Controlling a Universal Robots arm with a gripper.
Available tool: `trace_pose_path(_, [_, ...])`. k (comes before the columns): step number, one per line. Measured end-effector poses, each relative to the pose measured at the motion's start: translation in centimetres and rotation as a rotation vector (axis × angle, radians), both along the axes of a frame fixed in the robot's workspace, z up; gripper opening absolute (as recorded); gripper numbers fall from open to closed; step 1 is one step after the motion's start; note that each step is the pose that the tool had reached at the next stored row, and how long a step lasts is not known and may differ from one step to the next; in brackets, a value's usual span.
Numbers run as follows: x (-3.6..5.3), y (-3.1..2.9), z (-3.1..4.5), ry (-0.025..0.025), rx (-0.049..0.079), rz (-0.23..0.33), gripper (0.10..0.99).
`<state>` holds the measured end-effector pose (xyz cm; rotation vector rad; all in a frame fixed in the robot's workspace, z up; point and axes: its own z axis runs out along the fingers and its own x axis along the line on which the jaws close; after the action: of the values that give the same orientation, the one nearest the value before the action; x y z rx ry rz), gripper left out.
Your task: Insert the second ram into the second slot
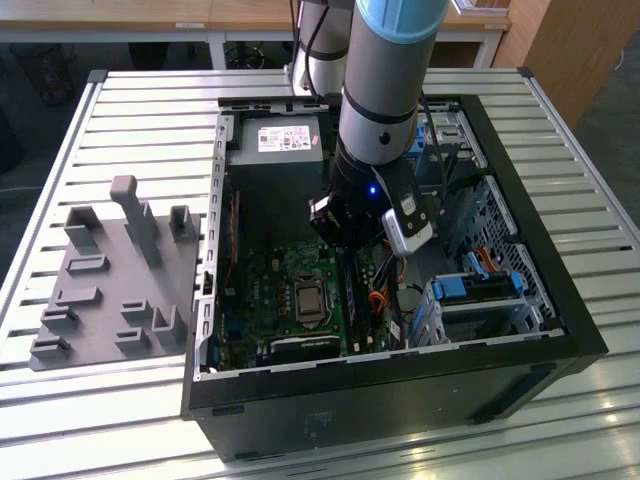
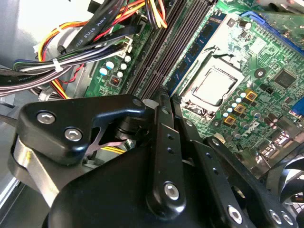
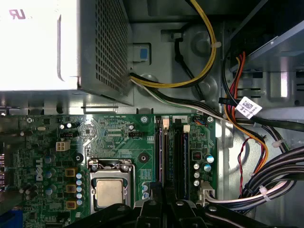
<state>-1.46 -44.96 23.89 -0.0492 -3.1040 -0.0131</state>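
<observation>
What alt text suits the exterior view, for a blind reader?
A robot arm reaches down into an open computer case, its gripper above the motherboard. The case lies on a slatted table, with a grey tray on the exterior view's left.

- The arm was a silver-grey tube with a black band and a light-blue cap.
- A small blue light glowed on the black wrist, beside a white box.
- The gripper was glossy black links with silver screws.
</observation>
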Motion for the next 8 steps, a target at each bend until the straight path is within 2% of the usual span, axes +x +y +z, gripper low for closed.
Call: trace_pose_path(8, [0.02,0.0,-0.13,-0.0001,0.0,0.0,0.137])
